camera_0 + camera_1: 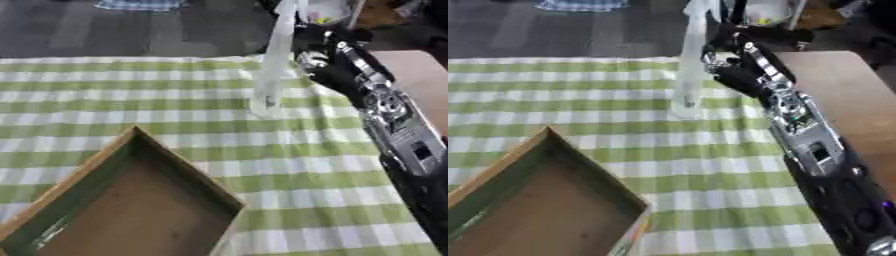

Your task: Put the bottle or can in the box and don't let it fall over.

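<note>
Bottle [269, 75] – my right hand [319, 62] is open beside it, it's standing upright – box [131, 200] waiting near

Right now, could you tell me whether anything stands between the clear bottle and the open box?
Nothing visible does. The clear bottle stands by the right hand; only bare checked tablecloth lies between it and the box.

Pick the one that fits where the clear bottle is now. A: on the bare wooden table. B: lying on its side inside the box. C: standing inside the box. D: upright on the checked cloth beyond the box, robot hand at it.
D: the clear bottle stands upright on the checked cloth, outside the box, with the right robot hand beside it.
</note>
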### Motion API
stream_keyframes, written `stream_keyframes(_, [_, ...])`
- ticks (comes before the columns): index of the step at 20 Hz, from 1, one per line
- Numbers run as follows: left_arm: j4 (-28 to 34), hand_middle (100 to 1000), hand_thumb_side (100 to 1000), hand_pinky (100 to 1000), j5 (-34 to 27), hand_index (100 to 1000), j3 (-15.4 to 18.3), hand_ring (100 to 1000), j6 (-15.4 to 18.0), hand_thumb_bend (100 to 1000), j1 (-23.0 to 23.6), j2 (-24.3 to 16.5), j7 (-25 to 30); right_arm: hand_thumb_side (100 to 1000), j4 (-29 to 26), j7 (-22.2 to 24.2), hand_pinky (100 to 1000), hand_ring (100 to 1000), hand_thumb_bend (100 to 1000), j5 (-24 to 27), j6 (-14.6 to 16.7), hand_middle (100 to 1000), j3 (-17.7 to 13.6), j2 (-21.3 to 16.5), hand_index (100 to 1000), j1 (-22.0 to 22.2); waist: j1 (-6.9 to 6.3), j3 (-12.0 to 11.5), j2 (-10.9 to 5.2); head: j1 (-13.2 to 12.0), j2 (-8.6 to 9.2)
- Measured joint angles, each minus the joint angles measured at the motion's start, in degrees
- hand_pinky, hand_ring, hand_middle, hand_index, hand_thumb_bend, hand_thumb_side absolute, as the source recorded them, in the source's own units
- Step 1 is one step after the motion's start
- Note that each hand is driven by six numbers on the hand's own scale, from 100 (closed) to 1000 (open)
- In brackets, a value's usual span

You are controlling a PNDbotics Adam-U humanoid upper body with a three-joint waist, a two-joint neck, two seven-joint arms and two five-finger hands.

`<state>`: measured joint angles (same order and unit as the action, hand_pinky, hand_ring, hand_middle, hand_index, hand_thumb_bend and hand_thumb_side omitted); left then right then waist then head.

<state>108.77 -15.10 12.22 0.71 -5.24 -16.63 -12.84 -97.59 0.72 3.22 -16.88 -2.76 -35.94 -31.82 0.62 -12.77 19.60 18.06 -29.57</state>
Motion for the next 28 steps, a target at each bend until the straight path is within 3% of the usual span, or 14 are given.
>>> stream_keyframes(28, [-0.03, 805, 861, 1000, 0.0, 793, -0.39, 624, -0.2, 183, -0.28, 0.02, 0.71, 590, 4.26, 1.41, 965, 1000, 100, 0.0, 0.82, 1000, 0.71, 1.92, 1000, -3.55, 0.05, -0.56, 0.22, 0.24, 0.5])
